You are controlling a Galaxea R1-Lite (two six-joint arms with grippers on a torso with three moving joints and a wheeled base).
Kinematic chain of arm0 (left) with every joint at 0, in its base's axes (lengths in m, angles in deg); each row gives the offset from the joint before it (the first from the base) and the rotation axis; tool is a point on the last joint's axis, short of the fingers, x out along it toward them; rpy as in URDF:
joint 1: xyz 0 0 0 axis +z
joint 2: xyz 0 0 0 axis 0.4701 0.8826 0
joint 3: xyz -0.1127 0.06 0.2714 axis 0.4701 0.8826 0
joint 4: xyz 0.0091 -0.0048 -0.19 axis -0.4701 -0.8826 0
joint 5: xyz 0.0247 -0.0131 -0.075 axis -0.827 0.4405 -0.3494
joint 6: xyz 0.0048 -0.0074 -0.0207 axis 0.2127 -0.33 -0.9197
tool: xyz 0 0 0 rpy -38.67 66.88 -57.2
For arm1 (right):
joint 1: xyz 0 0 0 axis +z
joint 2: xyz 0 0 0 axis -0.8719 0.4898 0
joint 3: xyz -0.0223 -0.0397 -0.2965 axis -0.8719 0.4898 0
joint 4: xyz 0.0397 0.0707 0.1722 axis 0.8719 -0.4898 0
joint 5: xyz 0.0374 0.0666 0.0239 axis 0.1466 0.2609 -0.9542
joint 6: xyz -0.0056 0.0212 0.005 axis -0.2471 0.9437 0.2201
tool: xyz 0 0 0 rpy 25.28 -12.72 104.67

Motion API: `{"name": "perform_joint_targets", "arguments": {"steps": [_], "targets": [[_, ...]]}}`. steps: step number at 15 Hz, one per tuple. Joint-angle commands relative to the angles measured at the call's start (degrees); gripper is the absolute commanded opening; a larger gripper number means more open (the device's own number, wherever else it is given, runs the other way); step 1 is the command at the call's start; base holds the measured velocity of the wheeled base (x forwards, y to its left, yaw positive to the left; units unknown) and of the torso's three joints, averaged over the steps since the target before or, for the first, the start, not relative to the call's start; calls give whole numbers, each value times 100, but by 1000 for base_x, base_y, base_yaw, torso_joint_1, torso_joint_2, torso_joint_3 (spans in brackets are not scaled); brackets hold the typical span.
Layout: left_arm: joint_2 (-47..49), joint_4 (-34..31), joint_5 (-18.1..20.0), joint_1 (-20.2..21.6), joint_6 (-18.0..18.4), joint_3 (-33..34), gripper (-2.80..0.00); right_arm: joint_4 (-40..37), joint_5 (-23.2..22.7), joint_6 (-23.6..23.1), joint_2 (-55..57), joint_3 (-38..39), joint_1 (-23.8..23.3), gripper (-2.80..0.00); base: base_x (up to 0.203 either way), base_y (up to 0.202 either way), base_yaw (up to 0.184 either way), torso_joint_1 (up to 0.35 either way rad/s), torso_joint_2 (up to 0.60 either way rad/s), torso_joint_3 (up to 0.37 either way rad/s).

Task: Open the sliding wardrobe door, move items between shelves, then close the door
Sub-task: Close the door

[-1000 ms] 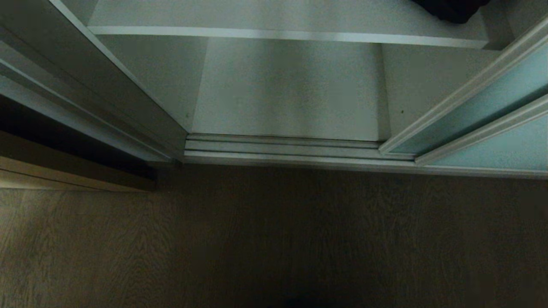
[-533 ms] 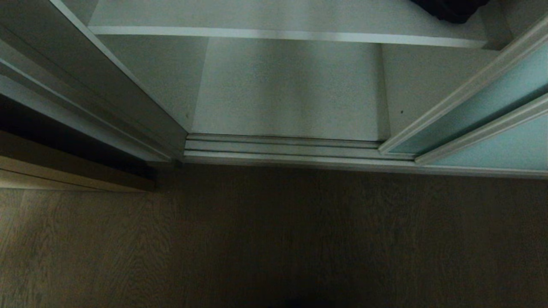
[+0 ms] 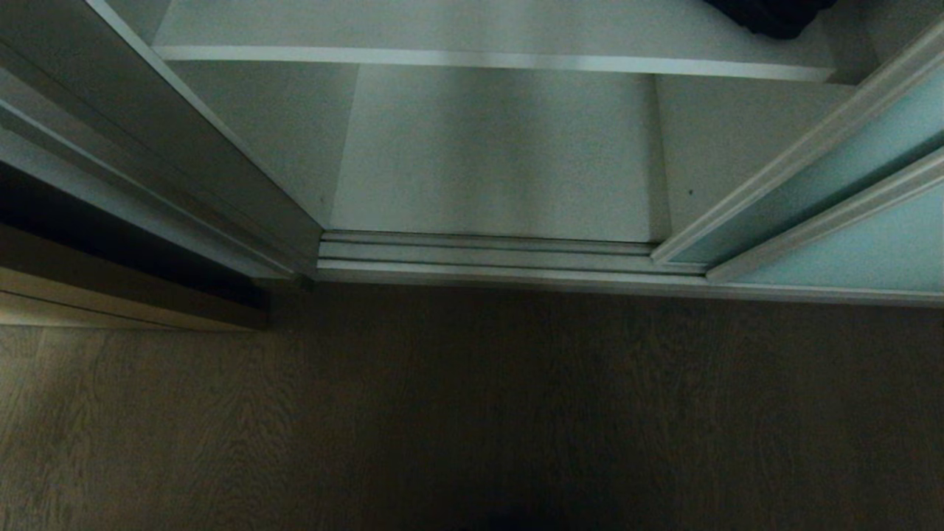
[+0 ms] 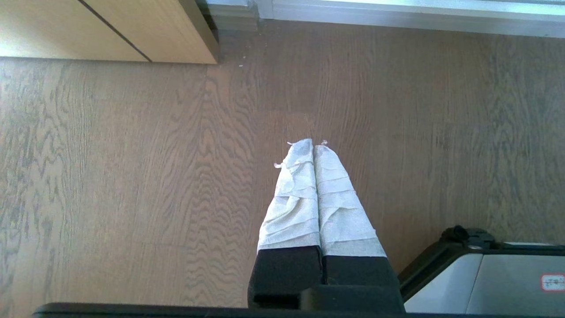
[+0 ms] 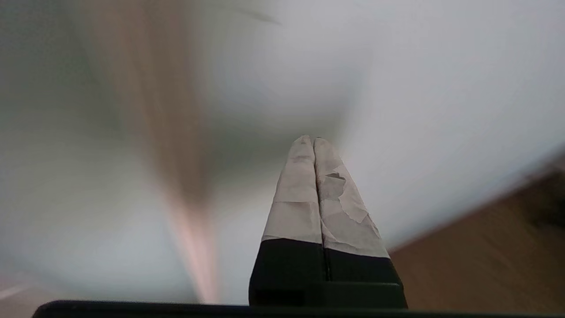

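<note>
We see the sliding wardrobe door (image 3: pixel 848 199) open at right and the black bag (image 3: pixel 771 15) shelved upper right; both our left gripper (image 4: pixel 313 148) and right gripper (image 5: pixel 312 141) are clenched empty, closing remains.

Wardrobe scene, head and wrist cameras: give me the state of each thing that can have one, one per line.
sliding wardrobe door: slid aside to the right, opening clear.
shelf: holds a black item at its right end.
black bag: lying on that shelf, only partly in view.
wardrobe bottom board: bare.
left pincer: shut, empty, about level over the wood floor.
right pincer: shut, empty.
</note>
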Motion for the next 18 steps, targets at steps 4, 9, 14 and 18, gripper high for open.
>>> {"name": "perform_joint_targets", "arguments": {"steps": [4, 9, 14, 18], "targets": [[8, 2, -1, 2, 0, -1, -280, -263, -41, -317, -759, 120, 958, -280, 0, 0, 0, 0, 0, 0], [8, 2, -1, 2, 0, 0, -280, -1025, -101, -1115, -1299, 226, 2419, -280, 0, 0, 0, 0, 0, 0], [8, 2, -1, 6, 5, -1, -280, -2624, -1325, -2268, -1931, 427, 3848, -280, 0, 0, 0, 0, 0, 0], [8, 2, -1, 2, 0, 7, -280, -2753, -1754, -2201, -2416, 1217, 4576, -280, 0, 0, 0, 0, 0, 0]]}}
